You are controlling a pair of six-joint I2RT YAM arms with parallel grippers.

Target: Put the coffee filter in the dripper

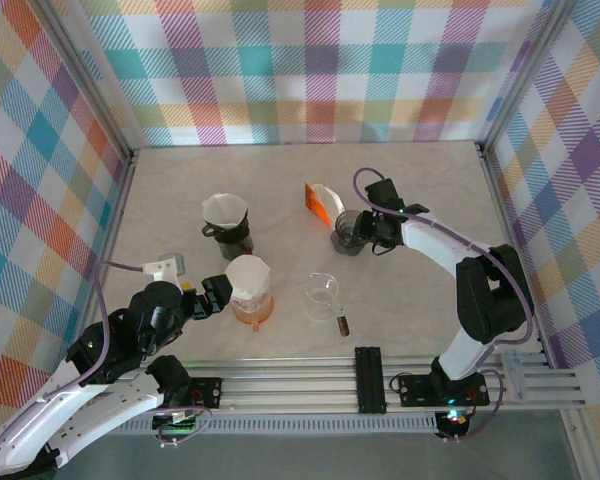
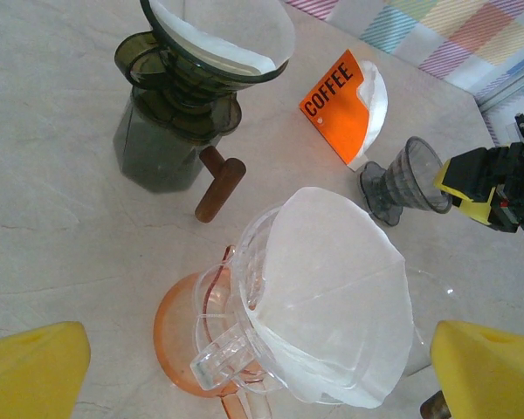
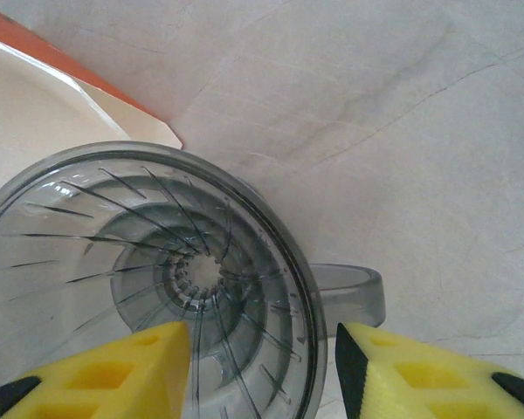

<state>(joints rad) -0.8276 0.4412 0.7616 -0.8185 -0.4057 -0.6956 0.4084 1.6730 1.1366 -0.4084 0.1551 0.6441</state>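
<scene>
My left arm (image 1: 75, 410) and right arm (image 1: 442, 248) have white shells, black joints and lilac cables (image 1: 97, 300). The left pincer (image 2: 262, 375) and right pincer (image 3: 262, 367) wear blocky yellow fingers (image 3: 419, 375).

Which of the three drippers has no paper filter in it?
The small grey dripper beside the orange coffee pack. The dark one and the orange one each hold a white filter.
</scene>
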